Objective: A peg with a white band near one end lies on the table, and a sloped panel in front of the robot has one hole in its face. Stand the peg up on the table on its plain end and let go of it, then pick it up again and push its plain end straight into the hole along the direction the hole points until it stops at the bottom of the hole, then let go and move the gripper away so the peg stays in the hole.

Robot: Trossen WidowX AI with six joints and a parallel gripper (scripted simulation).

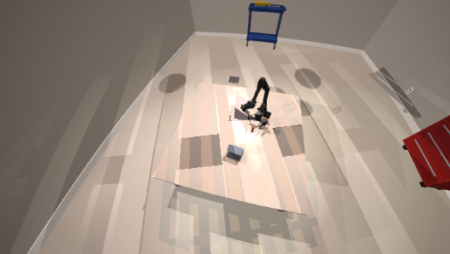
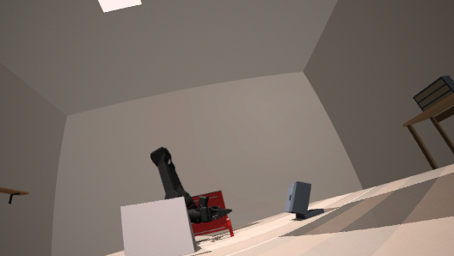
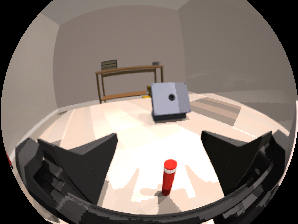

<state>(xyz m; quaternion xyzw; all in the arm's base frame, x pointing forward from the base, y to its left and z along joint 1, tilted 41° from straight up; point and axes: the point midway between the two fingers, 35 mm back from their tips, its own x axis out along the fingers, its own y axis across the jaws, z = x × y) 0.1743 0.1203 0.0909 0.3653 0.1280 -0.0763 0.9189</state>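
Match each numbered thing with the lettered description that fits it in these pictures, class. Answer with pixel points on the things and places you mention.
1. peg [image 1: 252,129] [image 3: 168,180]
2. gripper [image 1: 256,122] [image 2: 231,210] [image 3: 160,136]
3. sloped panel [image 1: 235,152] [image 2: 298,198] [image 3: 162,102]
4. drawer cabinet [image 1: 430,149] [image 2: 211,199]

A. blue-grey, with one dark hole in its face
B. open, nothing between its fingers
C. red, beyond the table
D. standing upright, white band near the top

Pairs: 1-D, 2-B, 3-A, 4-C

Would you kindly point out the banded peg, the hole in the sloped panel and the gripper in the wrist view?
Red peg [image 3: 168,182]: wrist view, on its shaft below the white band.
Hole [image 3: 172,97]: wrist view, on its dark opening.
Gripper [image 3: 160,136]: wrist view, midway between its fingertips.
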